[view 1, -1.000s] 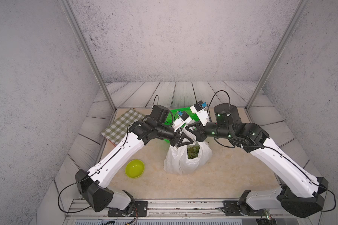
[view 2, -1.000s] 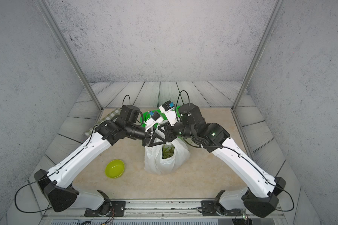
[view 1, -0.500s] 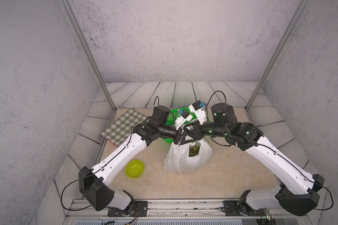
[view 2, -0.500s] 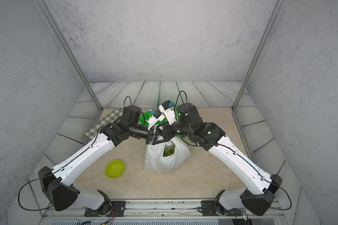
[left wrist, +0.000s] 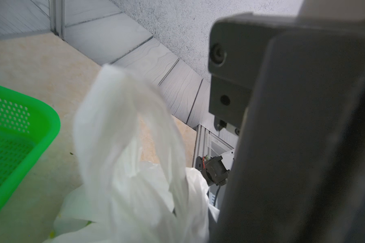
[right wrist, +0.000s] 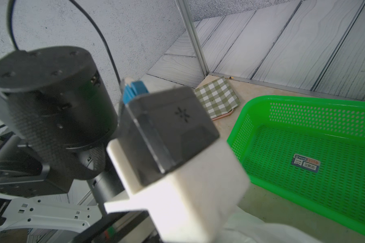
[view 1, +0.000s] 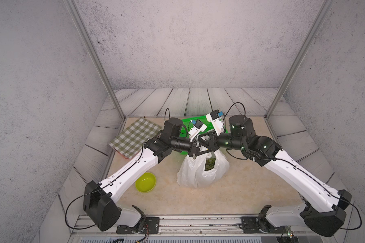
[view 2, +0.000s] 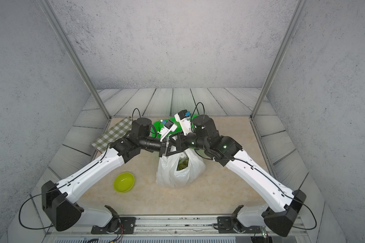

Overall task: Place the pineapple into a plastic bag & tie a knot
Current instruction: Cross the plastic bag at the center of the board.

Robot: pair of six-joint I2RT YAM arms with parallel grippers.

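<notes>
At the middle of the beige, stone-patterned tabletop [view 1: 251, 189] stands the plastic bag [view 1: 200, 175], thin, crinkled and translucent white, its mouth gaping on something green and leafy. Just above it the black left gripper [view 1: 197, 149] and right gripper [view 1: 203, 143] meet tip to tip. The right jaws are pressed together; what they pinch is hidden. The left jaws cannot be told. Behind lies a perforated green plastic basket [view 1: 189, 123].
</notes>
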